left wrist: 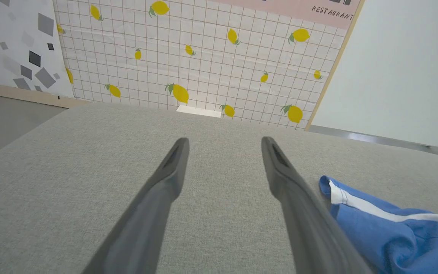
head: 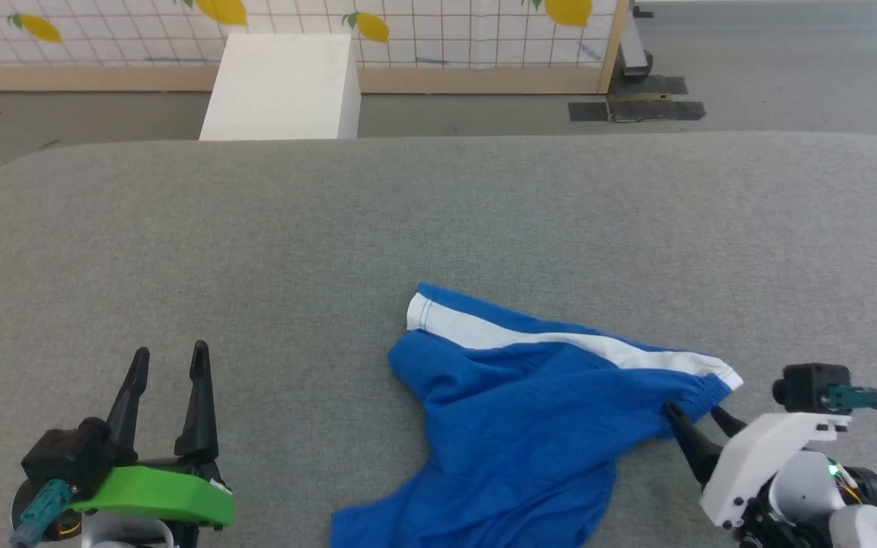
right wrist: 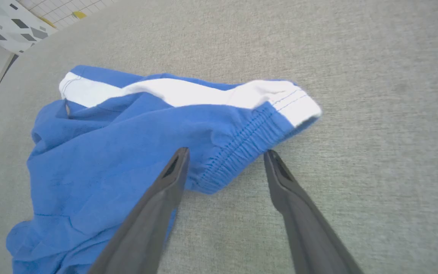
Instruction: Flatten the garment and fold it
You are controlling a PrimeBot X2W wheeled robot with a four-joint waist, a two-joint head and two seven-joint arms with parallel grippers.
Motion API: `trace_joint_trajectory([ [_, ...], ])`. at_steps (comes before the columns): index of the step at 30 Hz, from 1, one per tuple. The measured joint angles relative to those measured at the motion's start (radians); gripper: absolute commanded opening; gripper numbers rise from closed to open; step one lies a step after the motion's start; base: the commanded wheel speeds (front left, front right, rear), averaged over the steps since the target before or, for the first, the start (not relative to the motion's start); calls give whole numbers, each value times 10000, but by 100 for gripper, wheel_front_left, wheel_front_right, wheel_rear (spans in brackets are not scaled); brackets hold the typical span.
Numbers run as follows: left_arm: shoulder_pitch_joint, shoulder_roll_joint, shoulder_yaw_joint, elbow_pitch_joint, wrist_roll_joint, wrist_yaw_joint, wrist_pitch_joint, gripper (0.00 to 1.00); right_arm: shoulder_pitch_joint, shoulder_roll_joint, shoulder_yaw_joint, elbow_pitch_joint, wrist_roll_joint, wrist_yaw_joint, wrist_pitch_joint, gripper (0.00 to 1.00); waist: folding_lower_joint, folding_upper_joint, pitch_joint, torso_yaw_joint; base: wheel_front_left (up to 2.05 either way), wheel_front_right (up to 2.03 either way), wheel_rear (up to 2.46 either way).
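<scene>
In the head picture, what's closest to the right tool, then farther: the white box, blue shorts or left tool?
1. Blue shorts, at the right tool's tips.
2. Left tool, across on the left.
3. White box, beyond the table's far edge.

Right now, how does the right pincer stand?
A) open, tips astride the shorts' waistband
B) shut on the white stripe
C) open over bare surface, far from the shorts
A: the right pincer is open, its tips either side of the gathered waistband of the shorts.
</scene>
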Motion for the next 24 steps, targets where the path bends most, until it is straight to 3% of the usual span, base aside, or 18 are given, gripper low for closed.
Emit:
trace_joint_trajectory([
  [1,-1,0,10,27,0,0,-2,100,-50,6,98,8,15,0,115,49,0,0,30,36,0,0,0],
  [2,-2,-4,27,48,-2,0,-12,100,-113,15,203,6,17,0,144,31,0,0,65,63,0,0,0],
  [3,-3,-13,46,69,-4,0,-27,100,-164,25,278,-8,38,0,142,0,0,0,92,79,0,0,0],
  [7,-12,-31,92,178,-6,-15,-31,100,-254,46,88,-52,-121,2,288,0,0,0,167,69,0,0,0],
  [13,-112,-199,69,332,-31,-31,-33,100,-316,19,-2098,84,-1154,2,552,0,0,0,106,-57,0,0,0],
  [16,-158,-253,-4,462,-59,-61,-33,100,-306,8,-2608,407,-1108,2,669,0,0,0,80,-87,0,0,0],
  [17,-166,-253,-21,506,-61,-67,-33,100,-306,13,-2638,512,-1035,2,640,30,0,0,73,-103,0,0,0],
  [18,-187,-253,-58,577,-81,-102,-29,100,-306,13,-2583,616,-892,2,548,100,0,0,65,-123,0,0,0],
  [24,-436,-259,-324,713,-426,-153,153,100,-273,23,-2754,890,713,2,-1308,100,0,0,-8,-222,0,0,0],
])
